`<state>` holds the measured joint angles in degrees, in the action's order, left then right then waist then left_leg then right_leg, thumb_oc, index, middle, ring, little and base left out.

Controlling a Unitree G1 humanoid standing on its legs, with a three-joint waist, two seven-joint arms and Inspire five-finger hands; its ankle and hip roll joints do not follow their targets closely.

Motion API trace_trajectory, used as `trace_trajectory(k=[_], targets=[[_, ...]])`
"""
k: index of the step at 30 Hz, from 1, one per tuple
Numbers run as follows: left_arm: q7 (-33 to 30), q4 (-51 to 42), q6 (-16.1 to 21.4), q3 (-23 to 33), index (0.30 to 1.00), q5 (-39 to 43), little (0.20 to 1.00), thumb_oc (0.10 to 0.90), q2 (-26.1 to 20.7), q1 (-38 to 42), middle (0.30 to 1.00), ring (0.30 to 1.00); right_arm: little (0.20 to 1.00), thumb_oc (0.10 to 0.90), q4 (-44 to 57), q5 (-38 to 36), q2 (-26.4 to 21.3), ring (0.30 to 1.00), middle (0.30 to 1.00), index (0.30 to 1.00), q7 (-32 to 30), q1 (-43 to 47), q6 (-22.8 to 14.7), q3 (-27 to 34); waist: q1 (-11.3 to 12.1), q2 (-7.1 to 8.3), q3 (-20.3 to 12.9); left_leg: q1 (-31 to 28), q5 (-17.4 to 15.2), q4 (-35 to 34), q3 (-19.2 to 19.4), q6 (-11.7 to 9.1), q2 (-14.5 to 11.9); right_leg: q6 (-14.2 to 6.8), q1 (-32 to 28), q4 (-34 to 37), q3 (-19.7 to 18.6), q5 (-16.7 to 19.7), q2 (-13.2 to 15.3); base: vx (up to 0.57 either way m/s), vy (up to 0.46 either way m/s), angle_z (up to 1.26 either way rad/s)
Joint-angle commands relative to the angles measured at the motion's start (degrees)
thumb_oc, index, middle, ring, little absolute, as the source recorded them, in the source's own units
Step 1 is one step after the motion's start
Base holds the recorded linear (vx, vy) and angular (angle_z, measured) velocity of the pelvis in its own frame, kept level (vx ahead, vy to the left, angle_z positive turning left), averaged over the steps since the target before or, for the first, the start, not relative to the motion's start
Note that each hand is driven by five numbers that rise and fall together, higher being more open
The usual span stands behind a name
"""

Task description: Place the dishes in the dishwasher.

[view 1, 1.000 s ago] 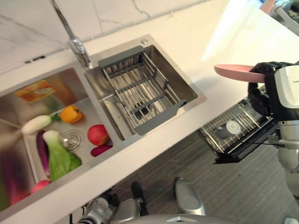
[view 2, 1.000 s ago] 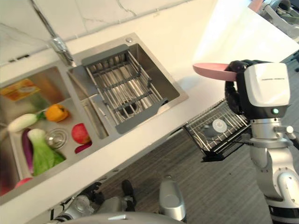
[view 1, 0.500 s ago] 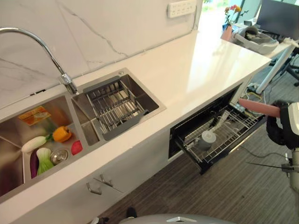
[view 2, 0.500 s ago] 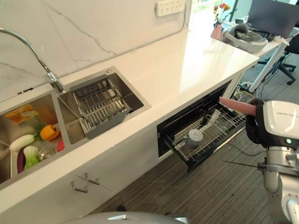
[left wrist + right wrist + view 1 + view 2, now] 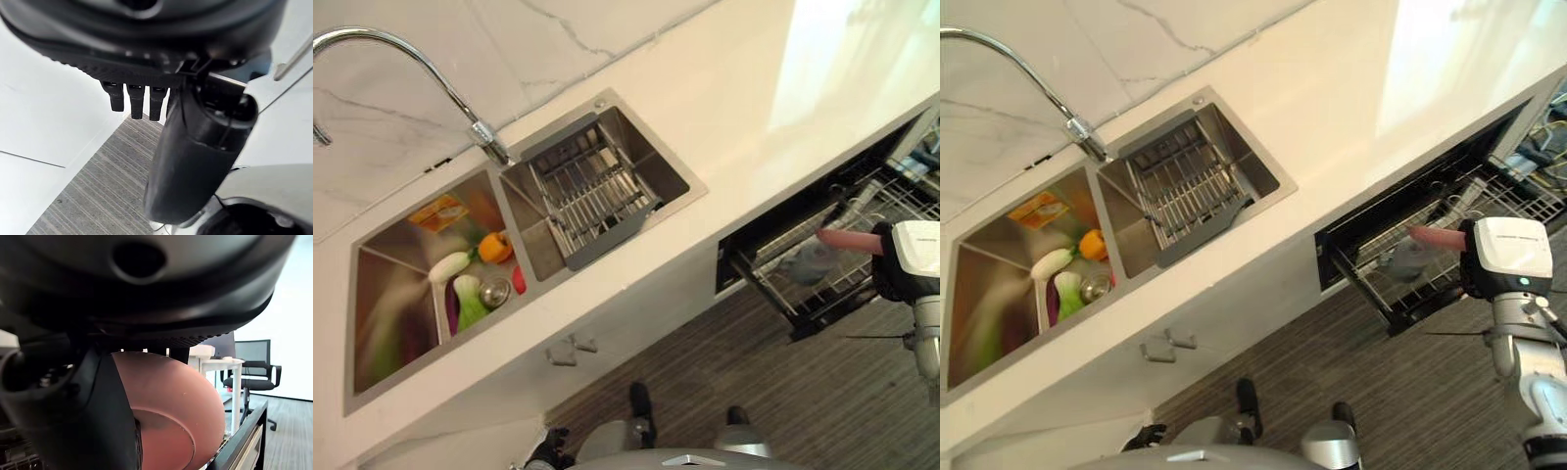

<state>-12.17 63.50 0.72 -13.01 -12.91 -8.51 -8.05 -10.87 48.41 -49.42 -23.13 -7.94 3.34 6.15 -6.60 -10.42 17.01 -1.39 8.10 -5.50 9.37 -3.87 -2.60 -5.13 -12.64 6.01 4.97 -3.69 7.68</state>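
A pink plate is held upright on its edge in my right hand, whose fingers and thumb are curled round its rim. The plate shows its underside past the thumb in the right wrist view. It hovers over the pulled-out wire rack of the open dishwasher under the counter, just above a grey cup standing in that rack. My left hand hangs over striped floor, fingers straight and holding nothing.
A white counter runs above the dishwasher. Its double sink holds a grey wire drainer basket in one basin and vegetables in the other, beside a curved tap. Grey striped floor lies in front.
The whole picture has shifted, so the camera moved. The pink plate stays in my right hand and now sits lower, over the dishwasher rack near the cup.
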Motion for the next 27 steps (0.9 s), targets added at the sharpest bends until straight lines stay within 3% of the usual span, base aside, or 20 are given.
trace_trajectory(k=[1,9,10,11,18,25,27], targets=[[-1.3,4.1,0.7,-0.4,0.9,1.0,0.9,0.8,-2.8,6.7,0.9,0.9,0.3,0.4,4.2,2.7,-7.5,0.3,0.3,0.3,-5.9,8.8,1.5,4.1,1.6,0.25,1.0,-5.9,-4.2,0.5,1.4,-4.9,-5.4,-2.3,3.3,-3.5,2.6,-1.0,-1.5,-0.02,0.025,0.2],[-1.7,4.7,1.3,-2.7,0.9,1.5,0.9,0.8,-2.8,6.7,0.9,0.9,0.3,0.4,-11.5,1.5,-10.9,0.3,0.3,0.3,-8.2,17.8,5.0,-3.3,1.8,-1.65,1.8,-5.8,-4.1,0.5,0.7,-5.3,-5.0,-2.7,2.3,-2.7,4.3,-0.8,-0.7,0.0,0.021,0.14],[-1.6,4.8,1.3,-2.8,0.9,1.5,0.9,0.8,-2.7,6.7,0.9,0.9,0.364,0.442,-12.6,0.7,-10.7,0.364,0.364,0.364,-8.2,18.3,4.9,-3.6,1.8,-1.71,1.7,-5.8,-4.2,0.5,0.7,-5.3,-5.0,-2.7,2.1,-2.4,4.5,-0.7,-0.6,0.06,0.023,-0.02],[-1.5,4.6,1.5,-3.3,0.9,1.3,0.9,0.8,-2.6,6.6,0.9,0.9,0.9,0.8,-13.7,0.2,-10.8,0.9,0.9,0.9,-7.7,18.6,5.1,-4.1,1.9,-1.75,1.3,-5.9,-4.5,0.5,0.7,-5.3,-4.9,-2.7,1.7,-2.1,4.7,-0.7,-0.6,0.04,0.009,-0.01],[-1.1,4.1,1.5,-3.6,0.9,0.6,0.9,0.8,-2.6,6.6,0.9,0.9,0.9,0.8,-11.3,-2.1,-11.2,0.9,0.9,0.9,-8.4,17.5,4.6,-1.1,1.7,-1.18,0.7,-6.3,-5.0,0.5,0.5,-5.4,-4.9,-2.6,1.0,-1.5,5.3,-0.7,-0.5,0.02,0.002,0.01],[-1.5,3.9,1.0,-2.3,0.9,-0.1,0.9,0.8,-3.1,6.7,0.9,0.9,0.9,0.8,-3.6,-6.3,-11.5,0.9,0.9,0.9,-11.8,13.5,3.8,8.9,1.2,0.21,0.2,-6.7,-5.5,0.5,0.9,-5.4,-5.2,-2.6,0.9,-1.2,5.1,-0.7,-0.9,0.0,-0.002,-0.01],[-1.8,3.8,0.7,-1.2,0.9,-0.2,0.9,0.8,-3.3,6.9,0.9,0.9,0.9,0.8,0.7,-7.4,-10.0,0.9,0.9,0.9,-13.3,9.7,3.6,14.6,0.7,0.85,0.2,-6.8,-5.7,0.5,1.2,-5.3,-5.3,-2.6,1.1,-1.2,4.8,-0.6,-1.0,0.0,-0.008,-0.02]])
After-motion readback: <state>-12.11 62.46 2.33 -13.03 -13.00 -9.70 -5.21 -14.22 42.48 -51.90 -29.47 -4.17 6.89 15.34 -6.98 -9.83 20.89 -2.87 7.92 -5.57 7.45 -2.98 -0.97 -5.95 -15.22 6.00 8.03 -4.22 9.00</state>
